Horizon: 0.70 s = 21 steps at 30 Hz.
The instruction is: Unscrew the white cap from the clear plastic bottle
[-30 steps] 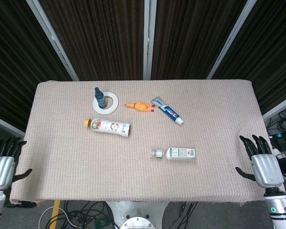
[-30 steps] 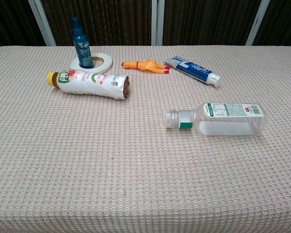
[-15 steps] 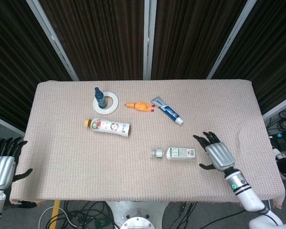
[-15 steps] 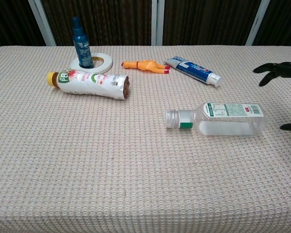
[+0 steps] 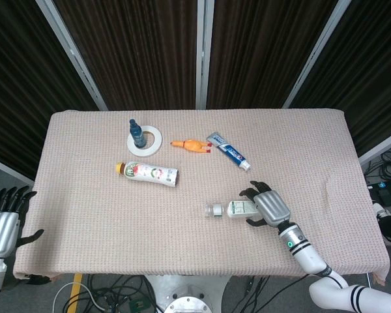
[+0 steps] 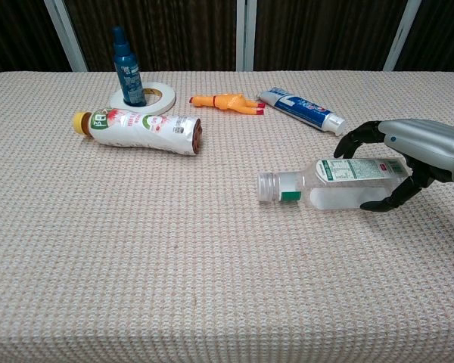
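Observation:
The clear plastic bottle [image 5: 242, 209] [image 6: 340, 185] lies on its side on the table's near right part, its white cap [image 5: 216, 210] [image 6: 267, 185] pointing left. My right hand [image 5: 270, 207] [image 6: 416, 151] sits over the bottle's base end. Its fingers arch over the far side and its thumb reaches down the near side. The grip looks loose and the bottle still rests on the cloth. My left hand [image 5: 3, 225] hangs off the table's near left corner, fingers spread, holding nothing.
A white drink bottle with a yellow cap [image 5: 148, 173] [image 6: 140, 130] lies left of centre. Behind it a blue spray bottle [image 5: 137, 134] [image 6: 126, 64] stands in a tape roll [image 5: 154, 140] [image 6: 160, 96]. An orange toy [image 5: 189, 145] [image 6: 223, 101] and a toothpaste tube [image 5: 228, 151] [image 6: 299, 109] lie further back.
My right hand has swept in from the table's right edge to the bottle's base, and its fingers now straddle it. The bottle and my left hand have not moved.

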### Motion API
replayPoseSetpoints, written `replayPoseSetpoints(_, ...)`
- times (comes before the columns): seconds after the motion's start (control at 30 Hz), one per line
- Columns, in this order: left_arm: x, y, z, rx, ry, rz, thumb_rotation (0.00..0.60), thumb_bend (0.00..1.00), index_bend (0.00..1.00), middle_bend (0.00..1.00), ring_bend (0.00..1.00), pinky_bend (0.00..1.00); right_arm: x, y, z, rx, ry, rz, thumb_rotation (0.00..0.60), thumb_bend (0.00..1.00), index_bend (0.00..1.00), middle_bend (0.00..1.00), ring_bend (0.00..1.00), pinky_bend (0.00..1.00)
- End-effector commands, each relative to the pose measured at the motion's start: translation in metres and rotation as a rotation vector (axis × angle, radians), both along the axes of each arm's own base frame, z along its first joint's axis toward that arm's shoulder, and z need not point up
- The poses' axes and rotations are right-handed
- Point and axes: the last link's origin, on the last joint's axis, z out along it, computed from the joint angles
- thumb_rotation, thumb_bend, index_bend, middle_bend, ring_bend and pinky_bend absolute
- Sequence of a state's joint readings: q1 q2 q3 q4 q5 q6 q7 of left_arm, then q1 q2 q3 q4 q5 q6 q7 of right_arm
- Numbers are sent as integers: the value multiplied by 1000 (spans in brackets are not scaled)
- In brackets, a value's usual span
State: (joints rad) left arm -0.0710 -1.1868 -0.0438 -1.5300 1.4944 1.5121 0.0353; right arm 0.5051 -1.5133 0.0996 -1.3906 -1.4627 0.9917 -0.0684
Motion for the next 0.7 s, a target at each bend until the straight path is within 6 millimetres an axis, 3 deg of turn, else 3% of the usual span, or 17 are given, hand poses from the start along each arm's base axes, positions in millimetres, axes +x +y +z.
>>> replayPoseSetpoints(0.03,-1,-1,0,-1,-4,0,600,0,176,96,45,18,0,1,-3,3,-3,3,600,99,315,319,122,182)
replayPoseSetpoints(0.13,-2,-1,0,-6,-9,4,600,0,176,96,45,18,-1,2,-5,4,-8,10,600,105,354,342,149,211)
replayPoseSetpoints(0.37,7,5,5,-10,-6,-37,600,0,178,96,45,18,3,3,-1,-46,-93,49,600,199,584,470,324,457)
replayPoseSetpoints(0.5,23,14,12,-34,-9,-119,600,0,186,96,45,20,7,1,4,-34,-217,62,600,248,699,527,403,535)
replayPoseSetpoints(0.7,56,39,14,-77,-65,-271,600,0,191,108,45,21,17,-7,8,-33,-407,99,600,295,749,556,440,557)
